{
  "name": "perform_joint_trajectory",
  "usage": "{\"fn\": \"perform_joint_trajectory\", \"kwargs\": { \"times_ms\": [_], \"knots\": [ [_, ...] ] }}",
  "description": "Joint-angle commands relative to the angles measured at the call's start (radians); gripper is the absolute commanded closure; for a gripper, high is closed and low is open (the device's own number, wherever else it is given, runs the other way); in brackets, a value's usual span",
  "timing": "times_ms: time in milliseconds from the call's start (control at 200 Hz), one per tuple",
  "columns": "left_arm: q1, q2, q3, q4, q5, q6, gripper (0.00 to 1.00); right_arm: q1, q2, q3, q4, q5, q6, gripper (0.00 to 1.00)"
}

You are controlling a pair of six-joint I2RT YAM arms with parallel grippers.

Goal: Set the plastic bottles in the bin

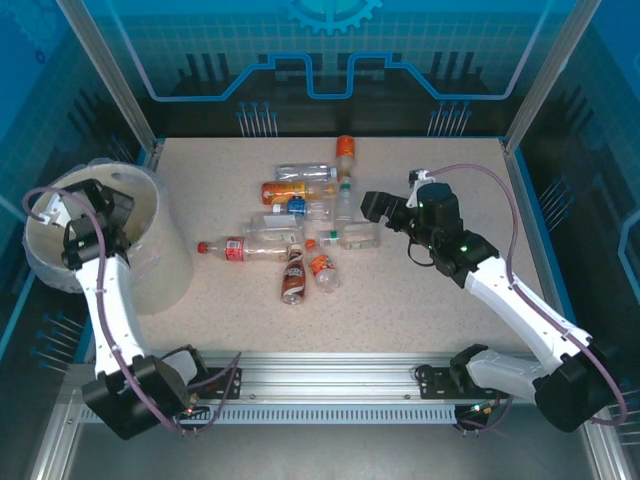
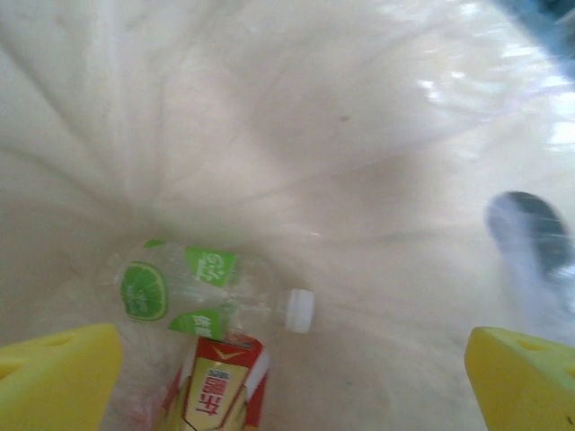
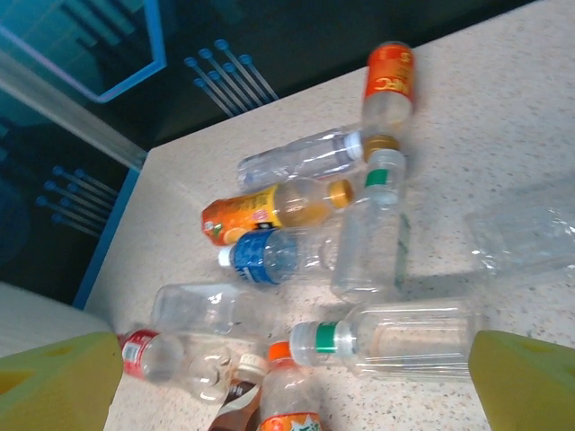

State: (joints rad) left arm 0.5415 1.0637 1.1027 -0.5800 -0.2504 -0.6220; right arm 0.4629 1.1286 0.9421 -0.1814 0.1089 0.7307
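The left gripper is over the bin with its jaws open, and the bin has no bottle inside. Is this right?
One thing is wrong: the bin is not empty. The left wrist view shows a lime-labelled bottle and a red-and-gold labelled bottle inside. The left gripper is over the bin, jaws open.

A speckled beige table [image 1: 420,300] lies flat inside a glass-walled booth lit blue. A thin blue strip [image 1: 200,138] edges the table at the back, and the right wrist view shows it along the table's side too [image 3: 112,224]. Behind the table stands a clear back panel [image 1: 330,60] marked with bright blue lines and a gear emblem [image 1: 333,12] at its top. Two metal posts, one left [image 1: 105,70] and one right [image 1: 555,70], lean outward from the table's rear corners. Clusters of thin blue sticks [image 1: 258,118] stand in the dark gap behind the table. A ribbed metal rail [image 1: 330,375] runs along the near edge.
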Motion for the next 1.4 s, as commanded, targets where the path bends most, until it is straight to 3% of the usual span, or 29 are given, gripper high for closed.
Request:
{"fn": "perform_joint_trajectory", "kwargs": {
  "times_ms": [0,115,320,510,770,985,1090,1396],
  "knots": [
    [0.004,-0.052,0.03,0.002,0.13,0.045,0.01,-0.058,0.034,-0.024,-0.036,0.015,0.103,0.0],
    [-0.012,-0.066,0.062,-0.021,0.235,0.063,0.01,-0.11,0.082,-0.028,-0.082,0.006,0.209,0.0],
    [-0.065,-0.098,0.046,0.068,0.529,0.081,0.01,-0.196,0.171,-0.031,-0.139,-0.038,0.432,0.0],
    [-0.086,-0.175,-0.009,0.2,0.655,0.029,0.01,-0.197,0.265,0.005,-0.11,-0.062,0.559,0.0],
    [-0.085,-0.24,-0.06,0.287,0.818,0.023,0.01,-0.177,0.428,0.148,-0.208,0.065,0.802,0.0],
    [-0.086,-0.302,-0.069,0.213,0.818,0.101,0.01,-0.173,0.612,0.272,-0.254,0.027,0.969,0.01],
    [-0.086,-0.328,-0.075,0.164,0.776,0.125,0.01,-0.178,0.707,0.339,-0.234,-0.036,0.985,0.0],
    [-0.085,-0.334,-0.089,0.108,0.772,0.158,0.01,-0.176,0.867,0.435,-0.238,-0.011,1.033,0.03]
  ]
}}
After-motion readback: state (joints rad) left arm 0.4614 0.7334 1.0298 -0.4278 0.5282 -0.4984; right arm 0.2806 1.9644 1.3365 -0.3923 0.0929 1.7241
